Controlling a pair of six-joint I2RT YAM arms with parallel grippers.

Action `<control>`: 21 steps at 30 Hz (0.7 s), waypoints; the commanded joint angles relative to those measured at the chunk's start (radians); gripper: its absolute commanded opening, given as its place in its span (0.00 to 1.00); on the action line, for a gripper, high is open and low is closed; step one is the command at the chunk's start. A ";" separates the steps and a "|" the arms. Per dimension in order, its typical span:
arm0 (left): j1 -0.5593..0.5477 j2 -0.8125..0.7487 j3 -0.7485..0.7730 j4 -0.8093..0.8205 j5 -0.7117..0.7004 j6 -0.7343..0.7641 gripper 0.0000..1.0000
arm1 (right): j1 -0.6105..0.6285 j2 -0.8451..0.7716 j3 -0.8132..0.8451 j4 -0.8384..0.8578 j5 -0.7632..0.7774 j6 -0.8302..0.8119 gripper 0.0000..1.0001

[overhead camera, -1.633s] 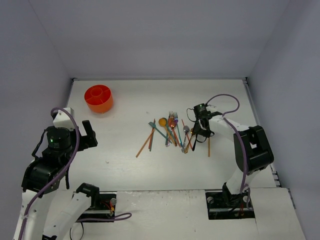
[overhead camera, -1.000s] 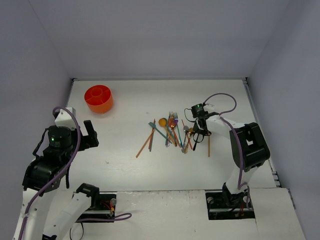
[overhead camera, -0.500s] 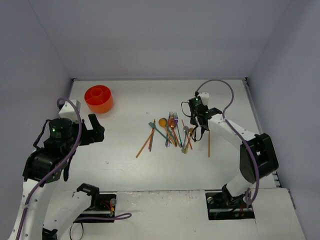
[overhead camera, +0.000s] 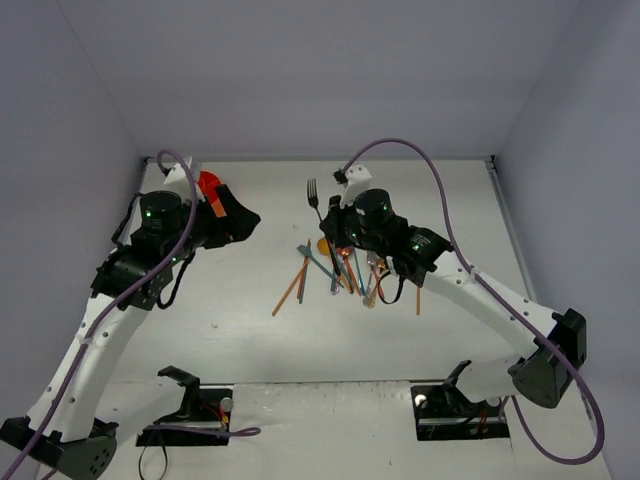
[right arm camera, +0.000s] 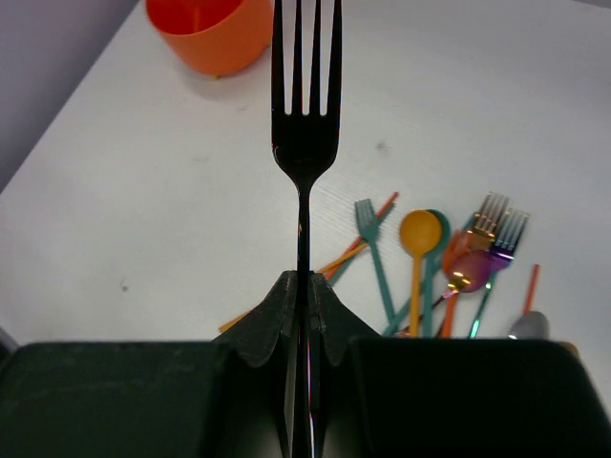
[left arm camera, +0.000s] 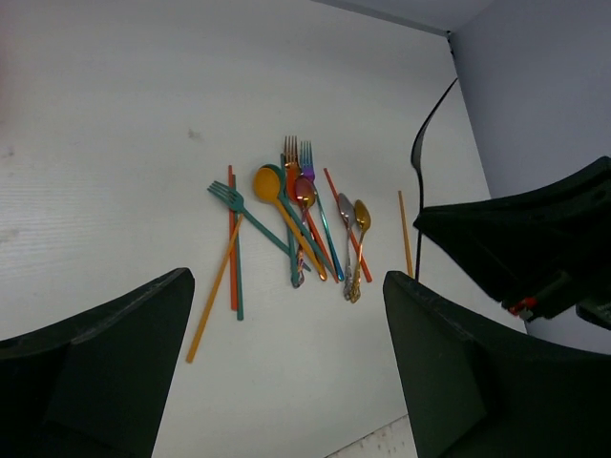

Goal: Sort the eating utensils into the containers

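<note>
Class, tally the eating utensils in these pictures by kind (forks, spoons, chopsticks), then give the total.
Forks: 4, counting the black fork held in the right gripper
Spoons: 5
Chopsticks: 6
Total: 15

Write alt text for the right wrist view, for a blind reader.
The right hand is shut on a slim black fork, tines pointing toward a round orange plastic cup. Other colourful forks and spoons lie on the white table.

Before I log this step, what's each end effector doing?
Left end effector: open, empty.
Right end effector: shut on the black fork.
</note>
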 commanded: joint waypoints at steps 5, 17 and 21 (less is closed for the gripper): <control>-0.137 0.092 0.050 0.245 -0.110 -0.039 0.71 | 0.082 0.043 0.094 0.132 -0.085 -0.003 0.00; -0.184 0.170 0.045 0.354 -0.154 -0.036 0.55 | 0.134 0.080 0.123 0.167 -0.109 0.009 0.00; -0.186 0.192 0.054 0.340 -0.162 -0.010 0.46 | 0.139 0.084 0.127 0.171 -0.118 0.007 0.00</control>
